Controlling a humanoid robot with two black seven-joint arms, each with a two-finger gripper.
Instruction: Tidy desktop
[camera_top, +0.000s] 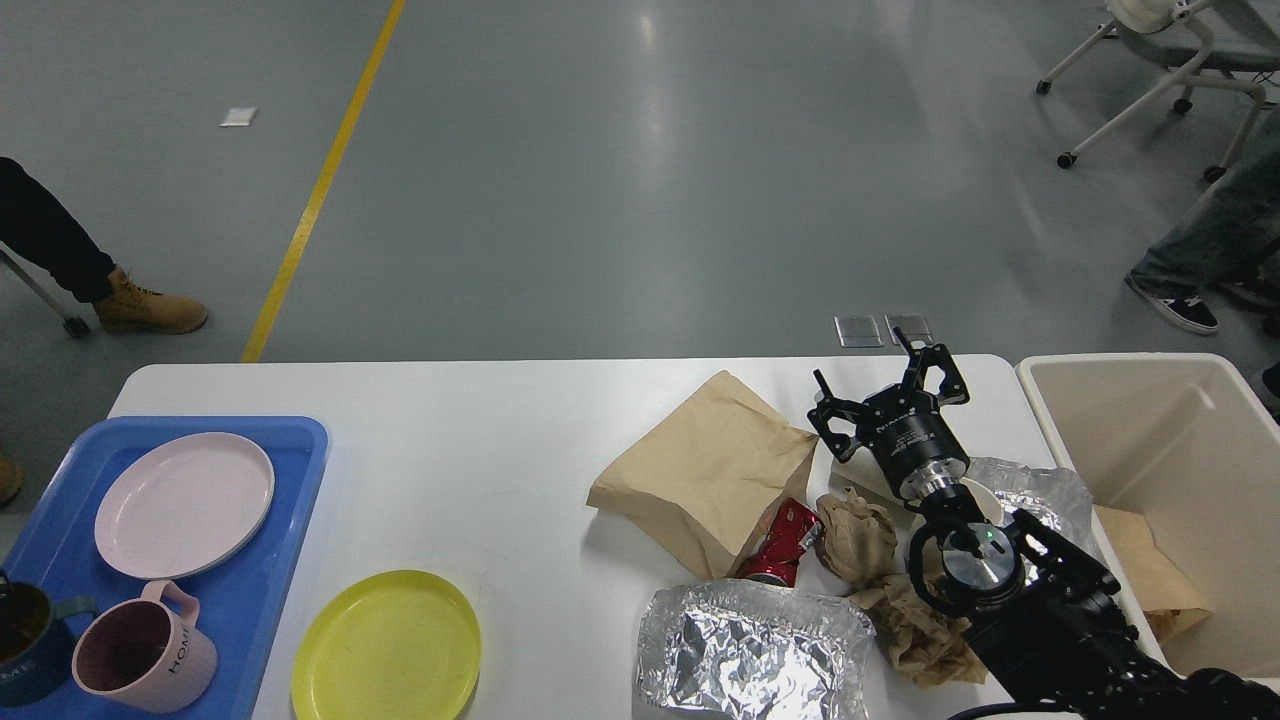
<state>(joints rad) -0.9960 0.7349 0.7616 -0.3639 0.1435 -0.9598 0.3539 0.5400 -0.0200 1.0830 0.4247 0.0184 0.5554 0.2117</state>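
Right gripper (888, 385) jaws spread, empty; left unseen. Crumpled brown paper bag (710, 470), round yellow plastic plate (388, 645) remain on white rectangular tabletop (480, 450).

Right arm (1060, 630): matte black throughout, built of chunky faceted segments, thickest at the lower right of the view. Wrist joint shows a round silver-grey cap ringed by a black loop; above that a polished metal collar joins a black cylindrical body bearing small white lettering, too fine to read. The right tool (885, 385) is black as well, two skeletal fingers of openwork linkage with pointed tips, standing apart from one another.
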